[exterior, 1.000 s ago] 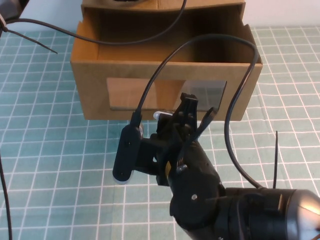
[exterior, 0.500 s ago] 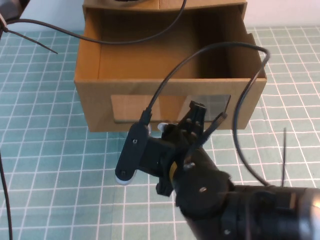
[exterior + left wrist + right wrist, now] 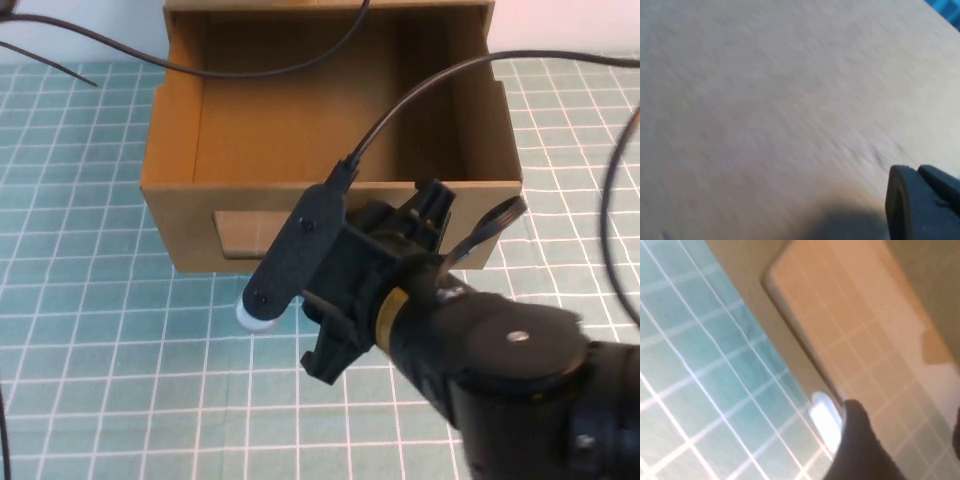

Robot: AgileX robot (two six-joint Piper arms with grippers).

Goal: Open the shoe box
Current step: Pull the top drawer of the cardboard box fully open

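The brown cardboard shoe box (image 3: 180, 215) stands at the back of the mat. Its drawer-like tray is pulled toward me and its bare inside (image 3: 300, 110) shows from above. A clear window (image 3: 240, 235) is set in the front wall. My right gripper (image 3: 465, 212) hovers just in front of that wall, open, with nothing between its fingers. In the right wrist view the right gripper (image 3: 907, 440) has a finger beside the small white tab below the window (image 3: 855, 325). My left gripper (image 3: 922, 205) shows only as a dark edge close against plain cardboard (image 3: 765, 100); the left arm is outside the high view.
A teal mat with a white grid (image 3: 90, 330) covers the table around the box. Black cables (image 3: 250, 70) hang across the box's open top, and another cable (image 3: 440, 80) loops up from my right wrist. A white wall lies behind the box.
My right gripper has opened and let go of the front wall. The arm has lifted and shifted right. The box's front has come nearer to me, so more of the inside shows.
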